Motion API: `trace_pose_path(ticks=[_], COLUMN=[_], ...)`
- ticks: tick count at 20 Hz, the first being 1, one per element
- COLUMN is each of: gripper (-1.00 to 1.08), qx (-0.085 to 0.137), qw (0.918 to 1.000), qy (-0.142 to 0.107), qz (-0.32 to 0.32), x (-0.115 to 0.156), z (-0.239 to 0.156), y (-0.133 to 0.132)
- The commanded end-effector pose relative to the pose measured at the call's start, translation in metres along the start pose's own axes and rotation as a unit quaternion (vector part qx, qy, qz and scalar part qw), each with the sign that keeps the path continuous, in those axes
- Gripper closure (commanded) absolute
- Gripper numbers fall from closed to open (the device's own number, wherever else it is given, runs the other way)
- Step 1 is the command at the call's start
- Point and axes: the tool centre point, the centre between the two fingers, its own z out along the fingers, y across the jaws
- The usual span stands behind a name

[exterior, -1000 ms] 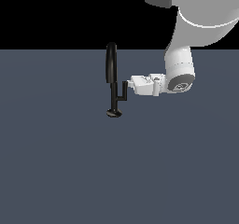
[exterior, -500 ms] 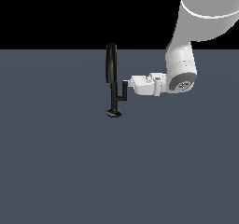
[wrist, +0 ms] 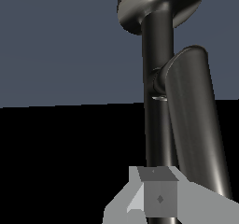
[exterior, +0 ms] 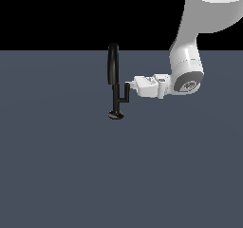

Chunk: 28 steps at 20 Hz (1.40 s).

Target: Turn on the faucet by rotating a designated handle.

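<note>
The glossy black faucet (exterior: 115, 95) stands on its round base with its tall arched spout rising above the stem. The short L-shaped handle (exterior: 126, 93) branches toward the exterior view's right, tip upturned. My white gripper (exterior: 135, 84) reaches in level from that side, its tip against the handle's upturned end. In the wrist view the faucet (wrist: 156, 73) stem and the thick dark handle (wrist: 193, 125) fill the frame close up. There the gripper (wrist: 158, 196) fingers sit together, shut, with nothing held between them.
A plain grey-blue floor (exterior: 61, 165) spreads around the faucet's base. My arm's white upper links (exterior: 187, 65) rise at the exterior view's right.
The upper arm links have shifted toward the exterior view's right. The gripper tip stays at the handle's end, and the handle shows no visible turn.
</note>
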Motion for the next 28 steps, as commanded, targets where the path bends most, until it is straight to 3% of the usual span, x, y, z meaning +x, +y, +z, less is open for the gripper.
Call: trace_pose_path(ticks=[1, 9, 28], gripper=[1.08, 1.08, 1.08], qx=[-0.003, -0.001, -0.002], qw=[1.0000, 1.0000, 1.0000], qy=[-0.001, 0.000, -0.001], qz=[0.000, -0.002, 0.000], x=[-0.003, -0.008, 0.015], z=[0.000, 0.000, 0.000], y=[0.007, 0.016, 0.070])
